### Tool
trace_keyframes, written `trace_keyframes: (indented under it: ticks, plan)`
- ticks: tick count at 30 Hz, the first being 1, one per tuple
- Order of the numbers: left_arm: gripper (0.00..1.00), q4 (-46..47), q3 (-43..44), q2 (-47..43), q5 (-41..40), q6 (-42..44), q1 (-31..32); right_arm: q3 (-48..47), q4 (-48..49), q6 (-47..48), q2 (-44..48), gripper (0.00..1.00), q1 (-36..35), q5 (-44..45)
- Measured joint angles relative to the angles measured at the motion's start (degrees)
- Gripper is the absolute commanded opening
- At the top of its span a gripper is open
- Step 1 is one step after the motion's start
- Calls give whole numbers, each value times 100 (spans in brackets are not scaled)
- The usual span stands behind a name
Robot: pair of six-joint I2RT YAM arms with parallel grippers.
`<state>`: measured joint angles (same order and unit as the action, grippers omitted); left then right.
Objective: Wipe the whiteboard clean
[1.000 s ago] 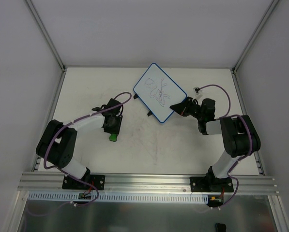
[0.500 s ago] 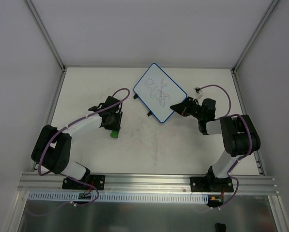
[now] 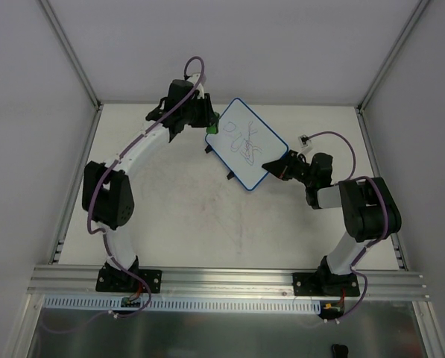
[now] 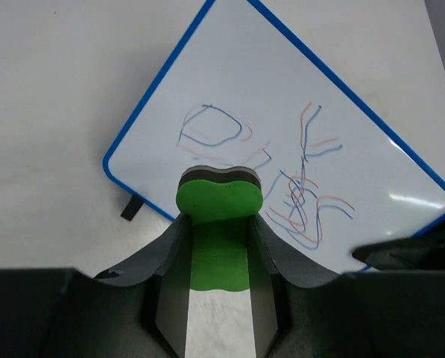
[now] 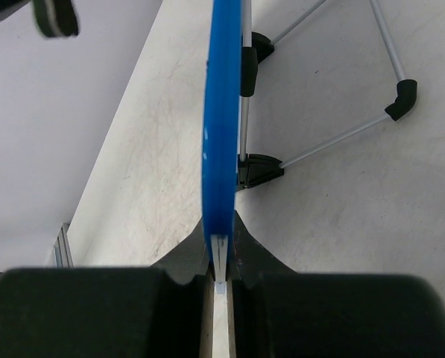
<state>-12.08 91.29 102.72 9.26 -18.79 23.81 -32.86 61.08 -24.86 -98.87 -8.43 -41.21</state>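
Within right end effector [image 5: 221,227], the whiteboard [image 5: 221,112].

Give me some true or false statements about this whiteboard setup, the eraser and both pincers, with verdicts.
1. The left pincer grips the green eraser. True.
2. The whiteboard is wiped clean. False: red and blue scribbles cover it.
3. The right pincer is shut on the whiteboard's blue-framed edge. True.
4. The green eraser lies loose on the table. False: it is clamped in the left pincer, right by the whiteboard.
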Motion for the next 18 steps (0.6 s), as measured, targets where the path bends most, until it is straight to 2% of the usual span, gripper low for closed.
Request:
trace_keyframes:
  ticks: [5, 9, 18]
  plan:
    - [0, 20, 1049, 1303, 175, -55, -68, 48, 0, 2, 44, 0, -2, 2]
    - [0, -35, 1556, 1991, 278, -76, -63, 61, 4, 4, 44, 0, -7, 4]
    - [0, 96, 1991, 2444, 227, -70, -59, 70, 17, 9, 44, 0, -13, 7]
